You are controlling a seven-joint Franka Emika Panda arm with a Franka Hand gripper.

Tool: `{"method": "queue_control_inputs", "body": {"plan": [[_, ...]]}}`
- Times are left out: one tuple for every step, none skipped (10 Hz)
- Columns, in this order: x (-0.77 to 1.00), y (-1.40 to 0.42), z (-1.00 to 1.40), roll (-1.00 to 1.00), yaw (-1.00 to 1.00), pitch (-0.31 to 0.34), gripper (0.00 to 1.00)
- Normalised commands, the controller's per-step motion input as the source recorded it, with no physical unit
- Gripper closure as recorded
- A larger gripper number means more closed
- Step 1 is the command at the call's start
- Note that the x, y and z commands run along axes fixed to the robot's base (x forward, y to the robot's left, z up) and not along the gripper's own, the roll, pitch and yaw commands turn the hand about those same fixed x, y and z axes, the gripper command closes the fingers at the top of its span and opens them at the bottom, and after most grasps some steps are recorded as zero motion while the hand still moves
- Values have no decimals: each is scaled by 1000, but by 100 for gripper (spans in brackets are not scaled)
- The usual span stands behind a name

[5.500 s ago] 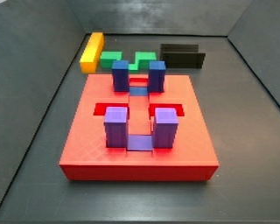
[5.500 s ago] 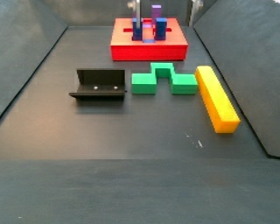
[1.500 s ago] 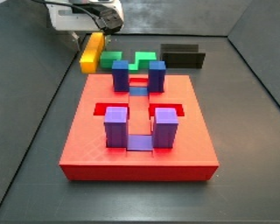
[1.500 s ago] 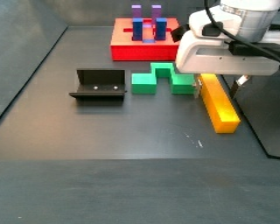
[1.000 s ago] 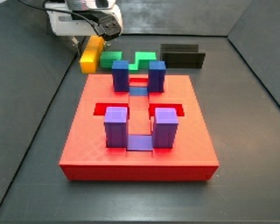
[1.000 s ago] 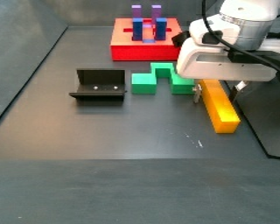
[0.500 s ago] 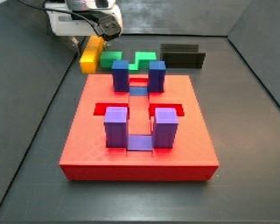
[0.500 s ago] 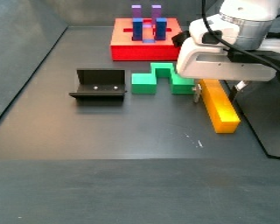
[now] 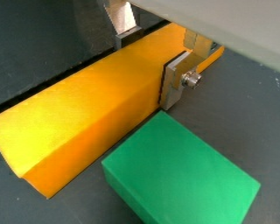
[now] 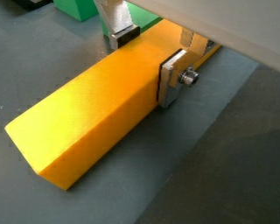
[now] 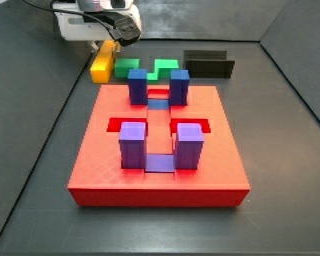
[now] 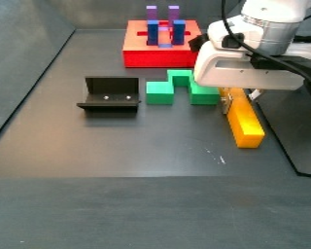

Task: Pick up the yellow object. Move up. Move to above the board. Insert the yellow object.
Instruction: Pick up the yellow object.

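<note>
The gripper (image 10: 150, 54) pinches the yellow bar (image 10: 101, 109) on its long sides — it lies on the floor beside the green block (image 9: 184, 179). The bar looks stiff and smooth; held off-middle, it may tip.

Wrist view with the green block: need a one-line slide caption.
Tool straddles the yellow bar on the floor, one finger against each long side, green block lying alongside.
</note>
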Motion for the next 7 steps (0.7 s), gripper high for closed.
{"method": "queue_control_inputs", "body": {"plan": [[0,0,0,0,0,0,100],[0,0,0,0,0,0,100],[0,0,0,0,0,0,100],[0,0,0,0,0,0,100],[0,0,0,0,0,0,100],[0,0,0,0,0,0,100],[0,0,0,0,0,0,100]]}}
